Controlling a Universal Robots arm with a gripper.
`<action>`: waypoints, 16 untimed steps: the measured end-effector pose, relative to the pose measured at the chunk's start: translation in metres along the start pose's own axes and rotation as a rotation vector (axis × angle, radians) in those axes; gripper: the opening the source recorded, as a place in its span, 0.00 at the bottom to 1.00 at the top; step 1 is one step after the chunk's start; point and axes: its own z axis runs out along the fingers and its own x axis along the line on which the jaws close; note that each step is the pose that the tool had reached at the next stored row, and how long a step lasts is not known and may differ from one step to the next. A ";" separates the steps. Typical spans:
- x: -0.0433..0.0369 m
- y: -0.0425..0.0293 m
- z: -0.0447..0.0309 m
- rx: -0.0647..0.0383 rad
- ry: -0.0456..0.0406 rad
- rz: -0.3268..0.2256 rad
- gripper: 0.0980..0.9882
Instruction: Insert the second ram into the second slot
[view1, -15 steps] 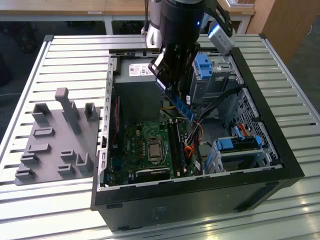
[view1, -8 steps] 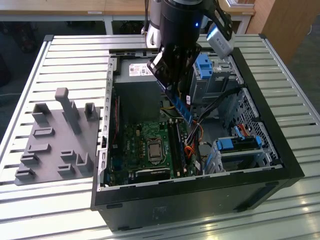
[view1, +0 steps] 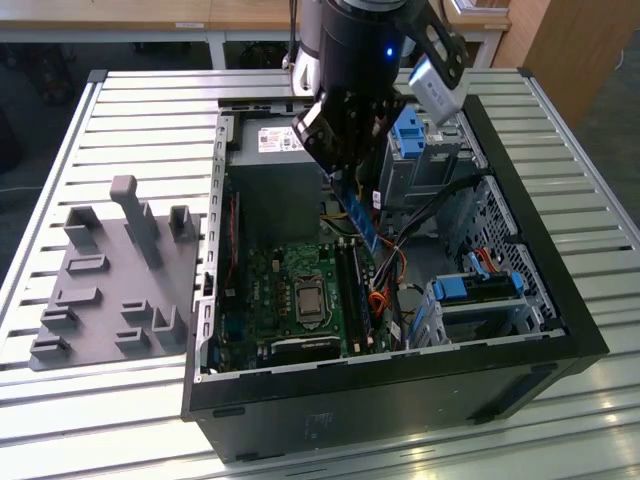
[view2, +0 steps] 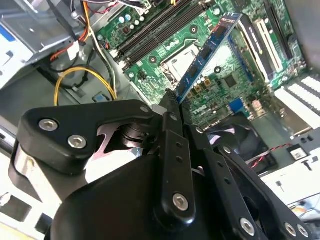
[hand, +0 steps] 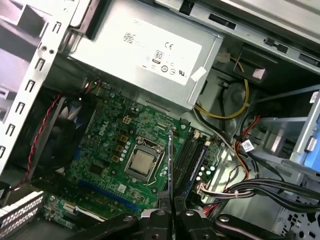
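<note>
Claw (view2: 171, 100) around second ram (view2: 210, 52) (above motherboard (view2: 227, 95))

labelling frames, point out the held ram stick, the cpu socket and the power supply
second ram (view2: 207, 54), second wrist view, middle of its blue face
cpu socket (hand: 145, 162), first wrist view, centre of its metal cover
power supply (hand: 150, 52), first wrist view, on its white label

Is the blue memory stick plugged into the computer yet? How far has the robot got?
Done: the second ram is picked up, and the tool is shut on its end. In hand: it hangs above the motherboard, near the memory slots. Left: it is not seated in a slot yet.
</note>
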 end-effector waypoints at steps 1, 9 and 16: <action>0.0000 0.0000 0.0001 0.000 -0.0002 0.012 0.04; 0.0000 0.0000 0.0005 -0.001 -0.0019 0.102 0.04; 0.0000 0.0001 0.0011 -0.002 -0.0032 0.173 0.04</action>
